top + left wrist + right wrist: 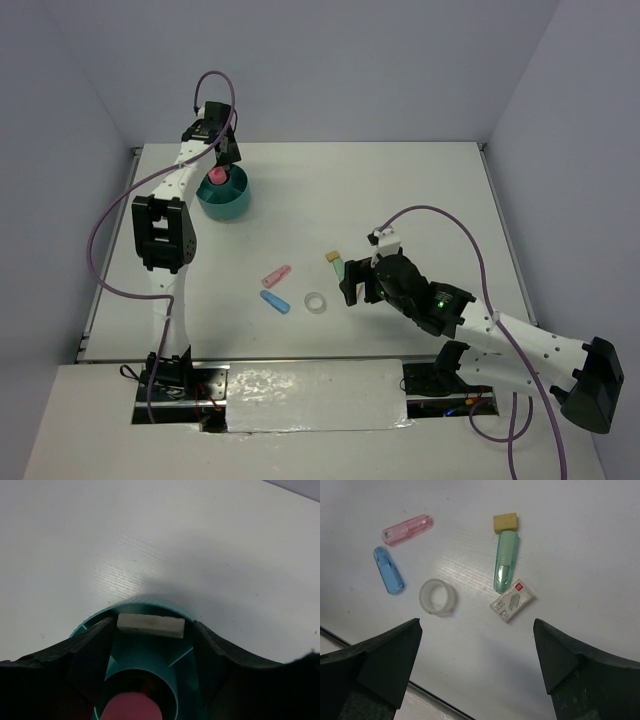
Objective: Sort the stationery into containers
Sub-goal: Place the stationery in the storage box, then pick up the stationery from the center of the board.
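Your right gripper sits closest to its wrist camera, its 2 dark fingers spread wide at the bottom corners of the view and holding nothing. It hangs above the white table, with the loose stationery lying just beyond it.

From that wrist view you can see 6 items:
- The clear-white tape ring lies flat, nearest the fingers.
- The light-blue stubby stick and the pink stubby stick lie to its left, near each other but apart.
- The translucent green capped stick lies to its right.
- A tan eraser block lies just at the green stick's far end.
- A small staples box lies just beside the green stick's near end.

Your left gripper is well apart from all this, at the far left of the table. It is poised over the round teal organiser. Its wrist view shows the jaws parted, 1 on each side of the organiser. A pink round-topped item stands in the central well, with a gap showing on its right side. A white block lies in the outer compartment on the far side.
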Tool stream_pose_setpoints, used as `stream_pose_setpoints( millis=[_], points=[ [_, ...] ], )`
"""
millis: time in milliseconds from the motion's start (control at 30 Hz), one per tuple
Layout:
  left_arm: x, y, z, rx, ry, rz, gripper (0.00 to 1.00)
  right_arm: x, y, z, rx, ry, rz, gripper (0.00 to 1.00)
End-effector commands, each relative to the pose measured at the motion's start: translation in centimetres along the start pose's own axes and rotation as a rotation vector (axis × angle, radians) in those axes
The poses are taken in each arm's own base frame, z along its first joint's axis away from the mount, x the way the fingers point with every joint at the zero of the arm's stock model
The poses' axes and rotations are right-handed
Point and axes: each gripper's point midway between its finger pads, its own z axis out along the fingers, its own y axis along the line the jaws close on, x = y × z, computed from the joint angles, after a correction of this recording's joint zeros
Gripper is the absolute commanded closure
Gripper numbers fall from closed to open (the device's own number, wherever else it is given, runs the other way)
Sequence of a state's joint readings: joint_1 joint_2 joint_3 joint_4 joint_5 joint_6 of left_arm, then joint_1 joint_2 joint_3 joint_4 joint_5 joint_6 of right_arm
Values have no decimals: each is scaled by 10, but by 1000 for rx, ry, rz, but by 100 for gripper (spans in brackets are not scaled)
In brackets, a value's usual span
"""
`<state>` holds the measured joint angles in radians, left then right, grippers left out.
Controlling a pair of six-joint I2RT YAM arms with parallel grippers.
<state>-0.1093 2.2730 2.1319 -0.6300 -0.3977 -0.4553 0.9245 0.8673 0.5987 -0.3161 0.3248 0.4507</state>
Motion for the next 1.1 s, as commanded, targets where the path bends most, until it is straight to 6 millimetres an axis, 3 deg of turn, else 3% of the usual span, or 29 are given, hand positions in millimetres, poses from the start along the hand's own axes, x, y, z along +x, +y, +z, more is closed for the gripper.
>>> stream_pose_setpoints(
  millis=[0,333,467,633,667,700,800,867,900,967,1000,1067],
  points=[
    [-37,2,-34,33,-78,-18,24,-13,4,0,-14,-49,8,0],
    [-47,1,-53,59,-110,-45,13,-13,4,6,-8,-31,5,0],
    [-70,1,-85,111,-167,-81,1,-3,5,19,-9,31,4,0],
    [-93,7,-135,156,-218,-122,1,0,3,33,56,100,-15,3],
    [-94,9,-144,163,-218,-136,1,-8,6,34,68,100,-14,4],
    [-93,10,-153,170,-215,-142,1,-6,3,42,93,123,-30,10],
    [-75,12,-190,242,-170,-158,1,-24,10,55,90,125,-77,25],
    [-49,8,-220,322,-136,-154,1,-27,17,72,62,157,-116,33],
    [-24,9,-239,346,-124,-129,1,-22,11,85,64,195,-154,36],
    [-7,4,-262,397,-143,-138,1,-33,9,102,63,197,-166,42],
    [16,5,-281,432,-145,-117,1,-36,0,110,85,207,-167,43],
    [30,10,-297,467,-163,-118,1,-32,-11,131,136,262,-195,43]
  ],
)
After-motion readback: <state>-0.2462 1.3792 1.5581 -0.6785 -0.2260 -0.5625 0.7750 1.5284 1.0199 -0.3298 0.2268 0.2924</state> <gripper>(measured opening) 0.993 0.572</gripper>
